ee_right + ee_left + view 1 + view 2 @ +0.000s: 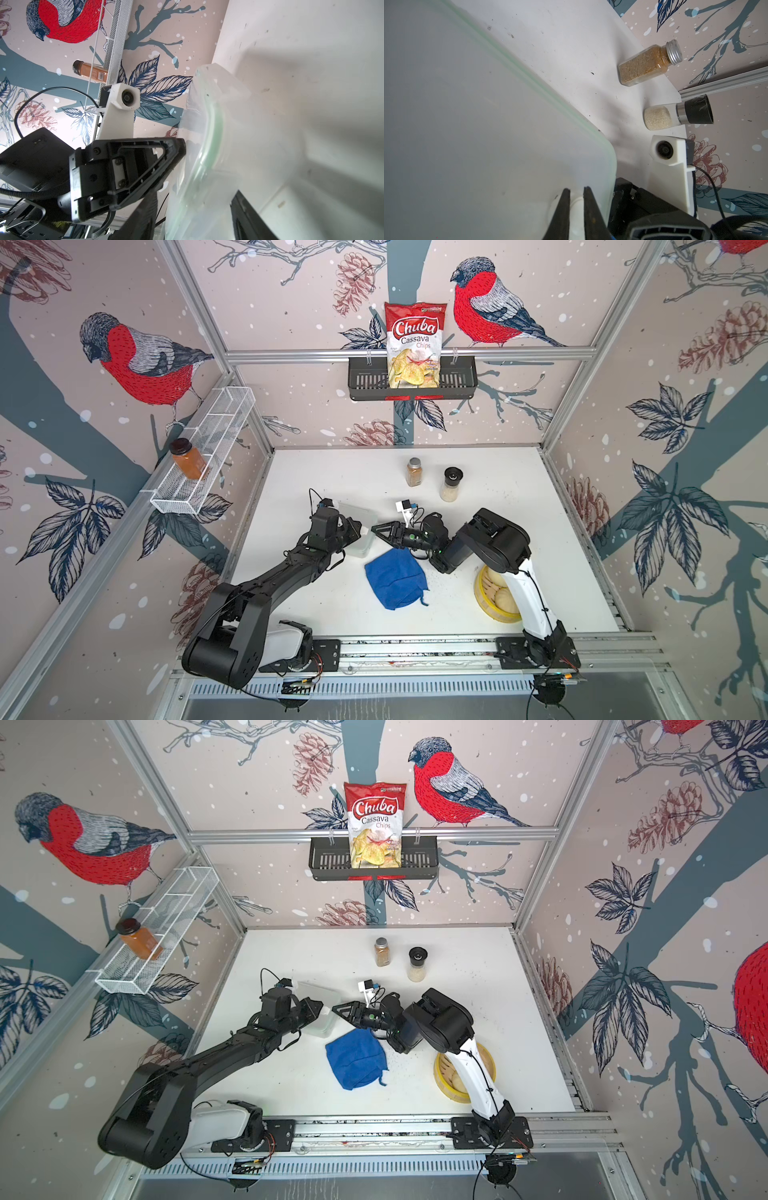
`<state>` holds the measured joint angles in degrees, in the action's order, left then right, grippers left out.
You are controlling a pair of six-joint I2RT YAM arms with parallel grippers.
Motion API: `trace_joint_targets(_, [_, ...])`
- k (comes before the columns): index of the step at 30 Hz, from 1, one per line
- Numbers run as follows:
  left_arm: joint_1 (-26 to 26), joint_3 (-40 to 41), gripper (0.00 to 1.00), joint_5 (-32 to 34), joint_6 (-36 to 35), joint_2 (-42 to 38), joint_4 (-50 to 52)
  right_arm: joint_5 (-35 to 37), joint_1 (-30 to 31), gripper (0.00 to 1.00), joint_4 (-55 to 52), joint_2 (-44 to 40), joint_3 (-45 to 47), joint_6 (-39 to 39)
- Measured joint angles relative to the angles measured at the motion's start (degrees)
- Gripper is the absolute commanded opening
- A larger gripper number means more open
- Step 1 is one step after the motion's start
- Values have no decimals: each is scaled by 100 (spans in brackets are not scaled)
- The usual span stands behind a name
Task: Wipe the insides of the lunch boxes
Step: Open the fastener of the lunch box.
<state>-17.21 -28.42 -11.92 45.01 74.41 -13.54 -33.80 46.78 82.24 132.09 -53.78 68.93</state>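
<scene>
Left gripper (576, 190) is pinched tight on a white piece just inside the rim of the clear, green-edged lunch box (467, 124) near the middle of the table (498, 572). Right gripper (195, 193) faces it from the opposite side, jaws apart, with the box's rim between them. Blue cloth (395, 578) lies just beside both.
</scene>
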Motion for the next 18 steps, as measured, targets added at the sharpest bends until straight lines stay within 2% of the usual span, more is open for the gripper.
trace_joint_targets(5, [0, -4, 16, 17, 2, 72, -109, -7, 0, 58, 70, 184, -138, 44])
trace_joint_targets(7, [0, -4, 16, 9, 7, 94, -151, -9, 0, 55, 162, 249, -162, 146])
trace_joint_targets(12, [0, 0, 16, 4, 15, 155, -251, -17, 2, 40, 522, 396, -184, 345])
trace_joint_targets(18, [0, 22, 16, 9, 15, 243, -369, 33, -17, 30, 741, 529, -162, 846])
